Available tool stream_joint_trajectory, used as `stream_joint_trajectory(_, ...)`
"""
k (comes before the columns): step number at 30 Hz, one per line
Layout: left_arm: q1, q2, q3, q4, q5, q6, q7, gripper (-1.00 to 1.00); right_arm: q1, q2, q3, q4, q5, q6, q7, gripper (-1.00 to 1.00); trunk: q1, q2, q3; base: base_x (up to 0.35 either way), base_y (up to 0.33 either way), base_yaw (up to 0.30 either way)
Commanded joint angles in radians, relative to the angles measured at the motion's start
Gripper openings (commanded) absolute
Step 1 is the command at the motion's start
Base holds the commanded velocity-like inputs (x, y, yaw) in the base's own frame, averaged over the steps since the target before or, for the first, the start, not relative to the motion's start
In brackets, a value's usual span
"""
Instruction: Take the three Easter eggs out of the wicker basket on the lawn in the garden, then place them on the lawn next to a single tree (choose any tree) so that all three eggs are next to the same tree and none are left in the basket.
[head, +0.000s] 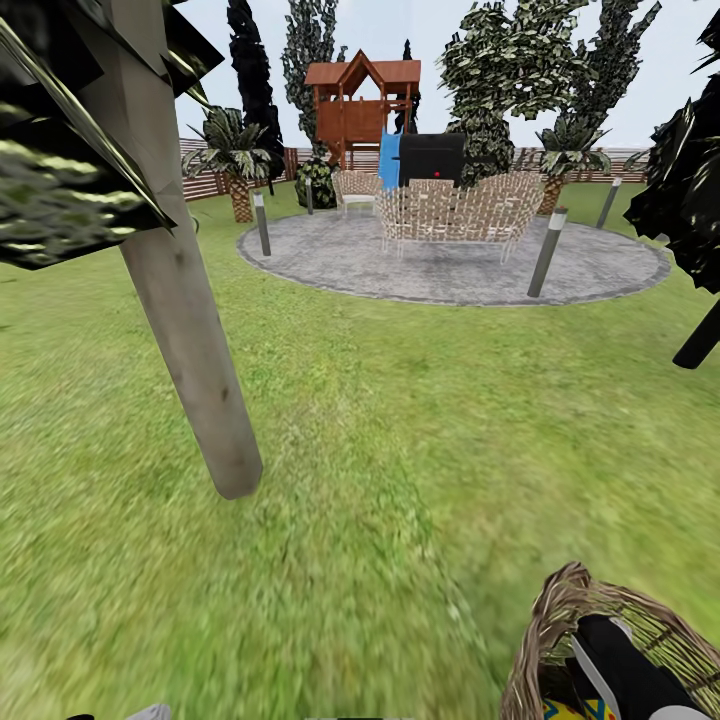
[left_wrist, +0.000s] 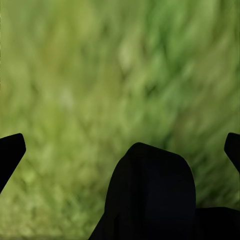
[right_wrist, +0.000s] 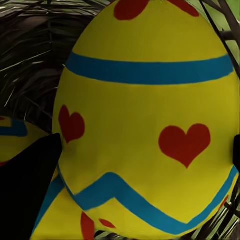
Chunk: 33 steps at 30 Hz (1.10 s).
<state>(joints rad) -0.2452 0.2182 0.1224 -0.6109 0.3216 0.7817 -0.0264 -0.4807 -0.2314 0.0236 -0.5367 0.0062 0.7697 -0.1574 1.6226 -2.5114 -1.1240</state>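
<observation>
Right arm is down inside the small brown open-weave wicker basket (head: 560, 620), which sits on the bright green lawn (head: 400, 450) at the head view's lower right corner. Right wrist view: a big yellow Easter egg with blue bands and red hearts (right_wrist: 150, 125) sits dead ahead between the right gripper (right_wrist: 145, 165) fingers, one dark fingertip (right_wrist: 35, 175) on each flank, so the fingers are spread around it. Contact: can't tell. Its long axis runs roughly across the approach line, so I judge a straight close should seat it. A second egg (right_wrist: 15, 135) lies beside it against the wicker wall. Left gripper (left_wrist: 122, 145) hangs over bare grass, fingers wide apart, holding nothing. Pale grey-beige tree trunk (head: 190, 340) stands near on the left.
</observation>
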Motion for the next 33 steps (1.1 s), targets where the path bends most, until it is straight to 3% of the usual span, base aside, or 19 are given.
stream_joint_trajectory(1,0.0,0.0,0.004,-0.001,-0.001,0.005,-0.003,1.0,0.001,-0.001,0.002,0.0,-0.02,-0.001,0.0,-1.0,0.0,0.0,-0.001,0.0,0.0,0.0)
stream_joint_trajectory(5,0.0,0.0,0.004,-0.001,-0.001,0.006,-0.003,1.0,0.001,-0.002,0.006,0.005,-0.018,-0.014,0.027,-1.0,0.0,0.0,-0.001,0.0,0.0,0.0)
stream_joint_trajectory(8,0.0,0.0,0.005,-0.001,-0.001,0.006,-0.003,1.0,0.001,-0.002,0.009,0.012,-0.006,-0.013,0.136,-1.0,0.0,0.0,-0.001,0.0,0.0,0.0)
stream_joint_trajectory(11,0.0,-0.002,0.004,-0.001,-0.001,0.005,-0.003,1.0,0.001,0.0,0.009,0.014,-0.002,-0.011,0.139,-1.0,0.0,0.0,-0.001,0.0,0.0,0.0)
stream_joint_trajectory(33,0.0,-0.011,0.003,0.0,-0.001,0.007,-0.003,1.0,0.001,0.001,0.01,0.014,-0.003,-0.01,0.131,-1.0,-0.01,0.005,0.094,0.0,0.0,0.0)
